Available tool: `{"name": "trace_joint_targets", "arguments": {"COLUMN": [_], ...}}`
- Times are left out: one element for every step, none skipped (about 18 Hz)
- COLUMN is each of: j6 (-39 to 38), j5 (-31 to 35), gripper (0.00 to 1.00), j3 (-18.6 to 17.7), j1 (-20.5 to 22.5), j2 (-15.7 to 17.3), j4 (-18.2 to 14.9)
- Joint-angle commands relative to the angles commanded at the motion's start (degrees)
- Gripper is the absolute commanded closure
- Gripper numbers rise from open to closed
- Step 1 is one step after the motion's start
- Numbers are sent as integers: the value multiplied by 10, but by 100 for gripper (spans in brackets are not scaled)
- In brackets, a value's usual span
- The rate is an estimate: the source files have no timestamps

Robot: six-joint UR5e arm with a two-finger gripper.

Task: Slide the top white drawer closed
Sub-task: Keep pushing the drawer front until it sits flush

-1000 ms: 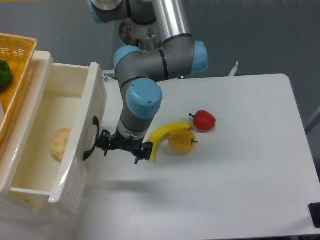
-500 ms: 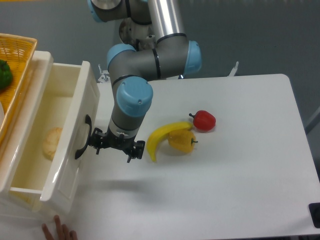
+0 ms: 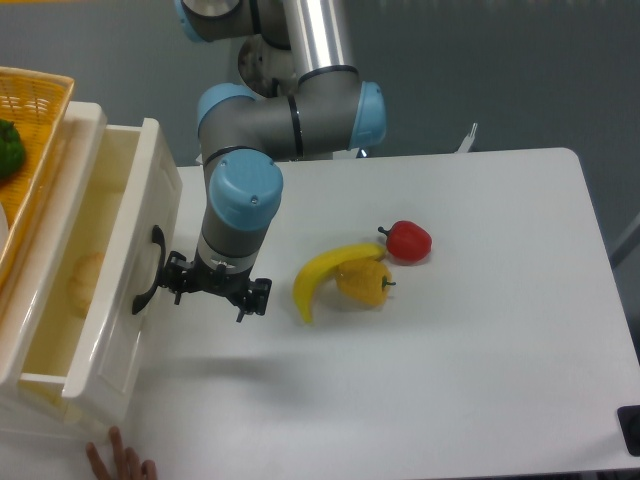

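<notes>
Looking at your gripper (image 3: 212, 290), it's sitting right up against the front panel of the drawer (image 3: 135, 300), next to the curved black handle (image 3: 150, 270). The dark fingers are splaying out sideways low under the wrist, but you can't really tell from this angle whether they're open or closed, and they aren't visibly holding anything. The drawer itself is sticking out at the left edge of the table (image 3: 450, 380), partly open, with its pale inside showing and something round and tan (image 3: 82, 283) lying in it. A yellow basket (image 3: 30, 130) is sitting on top of the cabinet behind it, with a green thing (image 3: 8, 148) peeking in at the edge. Out on the table, well apart from your gripper, a banana (image 3: 325, 275) is curling around a yellow pepper (image 3: 364, 283) and touching it, and a red pepper (image 3: 407, 241) is lying just beside them. Fingertips of somebody's hand (image 3: 118, 462) are poking in at the bottom left, below the drawer corner.
</notes>
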Motion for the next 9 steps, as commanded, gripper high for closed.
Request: {"name": "trace_joint_targets", "arguments": {"j6": [-2,-2,-2,-2,-2,-3,-3,-3,-2], "j5": [0,0,0,0,0,0,0,0,-1], "gripper": [0,0,0,0,0,0,0,0,0], "j3": [0,0,0,1,0,0,0,0,0], "j1": [-1,-1,-2,-5,-7,-9,-11,-16,-17], "j2": [0,0,1,1,2,2,2,2,2], "j4": [0,0,0,0,0,0,0,0,1]}}
